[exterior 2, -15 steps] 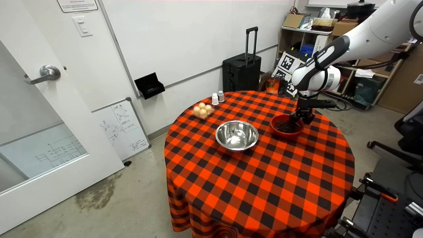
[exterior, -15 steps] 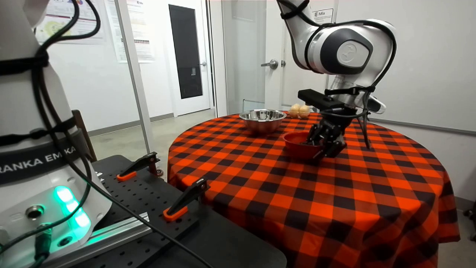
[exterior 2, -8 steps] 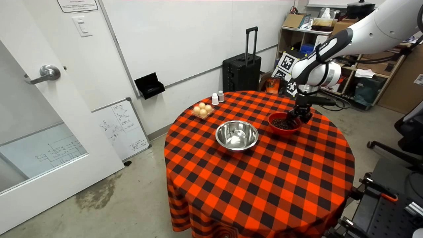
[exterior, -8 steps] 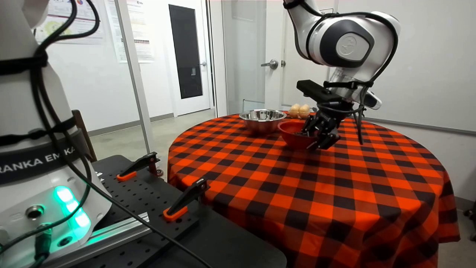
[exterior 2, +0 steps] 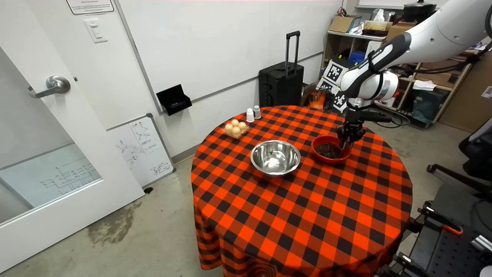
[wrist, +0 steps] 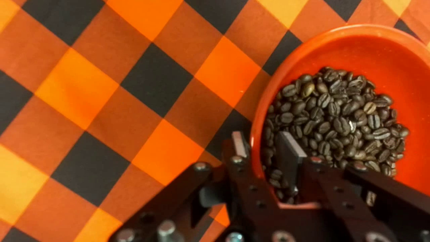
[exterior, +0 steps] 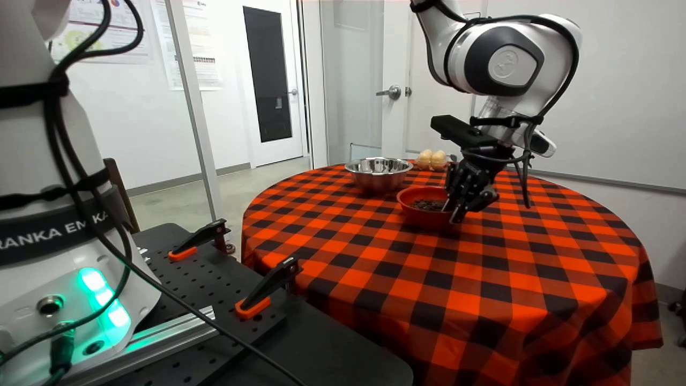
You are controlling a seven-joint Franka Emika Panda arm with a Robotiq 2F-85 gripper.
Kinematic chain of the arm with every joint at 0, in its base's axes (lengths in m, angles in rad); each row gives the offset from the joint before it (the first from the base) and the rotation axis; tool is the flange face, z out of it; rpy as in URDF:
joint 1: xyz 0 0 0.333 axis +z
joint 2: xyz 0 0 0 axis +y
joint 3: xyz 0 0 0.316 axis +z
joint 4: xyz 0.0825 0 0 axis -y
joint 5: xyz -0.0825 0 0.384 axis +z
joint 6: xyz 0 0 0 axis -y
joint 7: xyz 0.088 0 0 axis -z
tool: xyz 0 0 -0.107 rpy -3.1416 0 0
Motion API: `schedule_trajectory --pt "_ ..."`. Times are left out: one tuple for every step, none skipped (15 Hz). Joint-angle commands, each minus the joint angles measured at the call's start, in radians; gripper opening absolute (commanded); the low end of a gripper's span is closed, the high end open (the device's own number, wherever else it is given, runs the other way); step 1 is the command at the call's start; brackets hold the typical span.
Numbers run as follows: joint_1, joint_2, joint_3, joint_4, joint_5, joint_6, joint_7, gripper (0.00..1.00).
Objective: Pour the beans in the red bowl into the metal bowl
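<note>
Red bowl (wrist: pixel 386 53) holds dark brown, creased beans (wrist: pixel 342 124)
Wrist view: gripper (wrist: pixel 264 144) stands spread astride the bowl's left rim.

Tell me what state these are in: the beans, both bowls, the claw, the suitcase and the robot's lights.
Red bowl: upright, seemingly resting on the tablecloth.
Beans: piled in that bowl, not yet poured.
Metal bowl: upright, nothing visible inside.
Gripper (the claw): open, straddling the red bowl's rim.
Suitcase: upright, handle extended.
Robot's lights: lit green.
</note>
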Motion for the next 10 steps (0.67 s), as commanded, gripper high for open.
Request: schedule_trajectory --pt "0.01 -0.003 -0.013 0.0 -0.009 0.002 -0.018 0.63" --pt "0.009 -0.003 -0.012 -0.001 -0.007 0.002 -0.019 0.69" --pt "0.007 -0.004 -0.01 -0.001 -0.004 0.0 -0.021 0.77" --pt "0.007 -0.003 -0.01 -0.001 -0.003 0.0 -0.023 0.65" --pt "0.007 -0.002 -0.009 -0.002 -0.004 0.001 -0.026 0.41" --pt "0.009 0.0 -0.009 -0.003 -0.006 0.004 -0.027 0.4" --pt "0.016 0.008 -0.012 -0.004 -0.014 0.013 -0.024 0.38" --pt "0.026 0.017 -0.017 -0.006 -0.027 0.026 -0.019 0.3" --pt "0.031 0.024 -0.017 -0.007 -0.035 0.03 -0.019 0.23" --pt "0.036 0.03 -0.015 -0.01 -0.044 0.035 -0.018 0.14"
